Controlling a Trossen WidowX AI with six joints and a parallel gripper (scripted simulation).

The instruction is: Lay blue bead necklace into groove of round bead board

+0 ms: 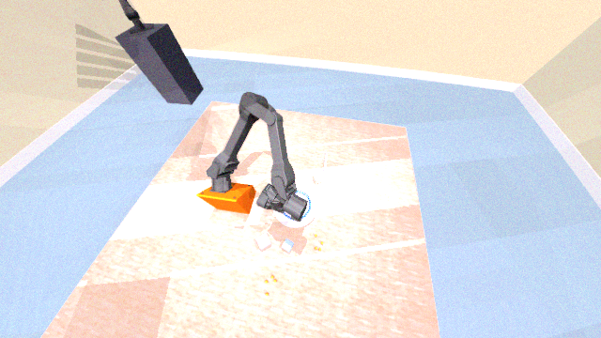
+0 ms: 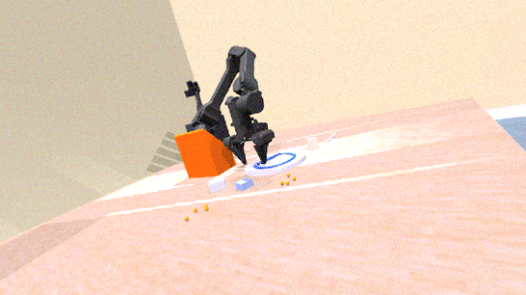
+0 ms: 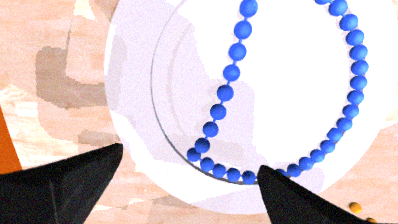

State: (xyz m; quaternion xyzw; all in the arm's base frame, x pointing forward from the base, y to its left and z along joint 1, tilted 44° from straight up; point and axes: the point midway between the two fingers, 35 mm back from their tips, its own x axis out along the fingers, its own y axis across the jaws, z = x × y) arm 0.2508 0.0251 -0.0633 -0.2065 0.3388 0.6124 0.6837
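Note:
The round white bead board [image 1: 300, 224] [image 2: 272, 171] [image 3: 131, 95] lies flat on the table. The blue bead necklace [image 1: 310, 205] [image 3: 358, 52] lies on it. In the wrist view its right and lower beads follow a curve along the groove, while the left strand cuts nearly straight across inside the circle. It bends sharply at the lower left, and the bare groove line shows left of that strand. The top of the loop is out of the wrist view. My gripper [image 2: 255, 163] [image 3: 192, 161] is open and empty, low over the board's edge, with the sharp bend between its spread fingertips.
A blue block [image 1: 287, 245] [image 2: 244, 184] and a white block [image 1: 263, 243] [image 2: 217, 186] lie near the board. Orange beads [image 1: 321, 242] [image 2: 288, 175] [image 3: 355, 207] are scattered beside it. A white cup [image 2: 312, 143] stands behind. The orange base [image 1: 230, 199] [image 2: 203, 155] is at the left.

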